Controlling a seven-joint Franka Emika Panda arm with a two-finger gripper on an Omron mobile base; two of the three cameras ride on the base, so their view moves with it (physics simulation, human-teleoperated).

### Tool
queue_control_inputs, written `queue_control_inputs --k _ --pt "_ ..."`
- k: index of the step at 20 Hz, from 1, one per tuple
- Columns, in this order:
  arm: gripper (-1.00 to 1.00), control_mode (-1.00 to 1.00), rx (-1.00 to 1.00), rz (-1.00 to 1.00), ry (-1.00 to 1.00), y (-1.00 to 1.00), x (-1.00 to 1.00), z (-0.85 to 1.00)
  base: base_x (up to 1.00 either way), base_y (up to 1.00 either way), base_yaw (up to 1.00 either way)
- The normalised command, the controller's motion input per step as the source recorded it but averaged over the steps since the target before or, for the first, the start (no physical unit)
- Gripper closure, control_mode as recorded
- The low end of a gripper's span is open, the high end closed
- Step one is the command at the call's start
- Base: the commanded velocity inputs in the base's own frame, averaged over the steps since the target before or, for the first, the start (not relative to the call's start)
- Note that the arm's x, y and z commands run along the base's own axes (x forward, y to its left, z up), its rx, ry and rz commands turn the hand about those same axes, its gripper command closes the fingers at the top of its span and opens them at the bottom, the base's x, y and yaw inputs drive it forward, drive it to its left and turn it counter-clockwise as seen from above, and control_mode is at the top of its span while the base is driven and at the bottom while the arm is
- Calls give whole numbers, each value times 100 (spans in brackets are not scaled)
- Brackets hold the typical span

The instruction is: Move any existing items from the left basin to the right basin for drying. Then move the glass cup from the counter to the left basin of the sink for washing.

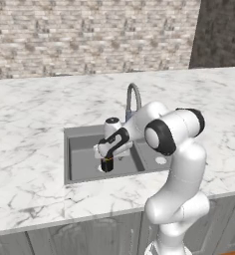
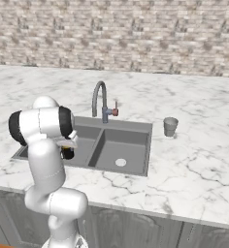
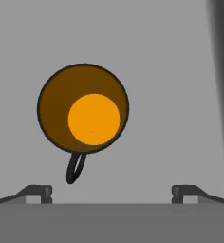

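Note:
The black mug with its orange inside stands upright on the floor of the left basin, its small handle toward my fingertips in the hand view. My gripper hangs straight above it, open, fingers spread wide with nothing between them. From the base views the mug shows just under my gripper, partly hidden by the arm. The right basin holds nothing but its white drain. The pale glass cup stands upright on the marble counter, right of the sink.
A tall curved steel faucet rises behind the divider between the basins. The divider wall lies just right of the mug. A brick wall backs the counter.

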Motion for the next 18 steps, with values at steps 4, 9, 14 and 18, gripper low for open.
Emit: queue_control_inputs --k 4,9,14,18 --pt "-100 -100 0 0 0 3 14 -17 0 0 0" --pt "-100 -100 2 0 0 7 4 -10 0 0 0" --pt "-100 -100 2 0 0 27 -1 -19 0 0 0" --pt "-100 -100 3 -2 0 10 6 -32 0 0 0"
